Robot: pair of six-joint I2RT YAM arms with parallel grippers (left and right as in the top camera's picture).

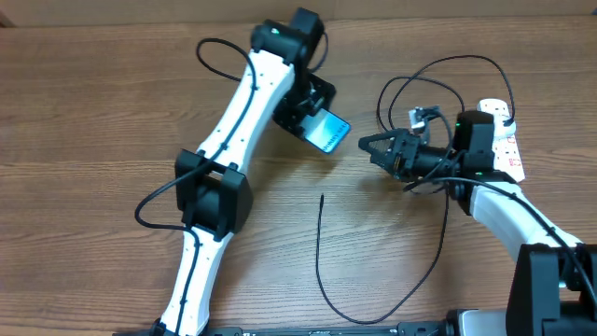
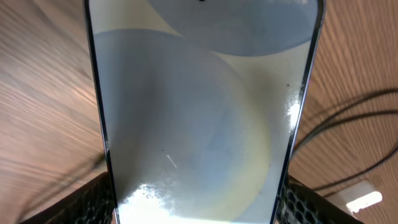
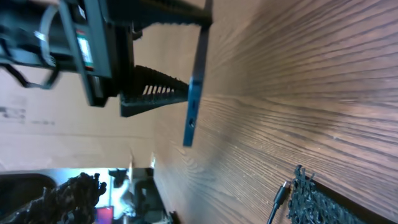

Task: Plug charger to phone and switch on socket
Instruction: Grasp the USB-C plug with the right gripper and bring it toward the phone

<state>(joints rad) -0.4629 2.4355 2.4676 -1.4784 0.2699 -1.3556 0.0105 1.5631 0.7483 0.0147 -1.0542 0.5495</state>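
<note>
My left gripper [image 1: 312, 112] is shut on the phone [image 1: 327, 131] and holds it tilted above the table, lit cyan screen up. In the left wrist view the phone [image 2: 199, 106] fills the frame between both fingers [image 2: 199, 208]. My right gripper [image 1: 368, 145] is turned on its side just right of the phone, facing its edge [image 3: 191, 106]. Its fingers [image 3: 186, 205] stand apart, nothing between them. The charger [image 1: 319, 233] lies on the table; its connector tip [image 3: 281, 194] shows beside the right wrist's lower finger. The socket [image 1: 505, 131] lies at the far right.
The charger's slack loops in front of me and behind the right arm [image 1: 438, 70]. Its strands also cross the left wrist view [image 2: 348, 118], with a small white tag [image 2: 364, 200] next to them. The left arm [image 1: 233, 121] stretches diagonally across the table's left half.
</note>
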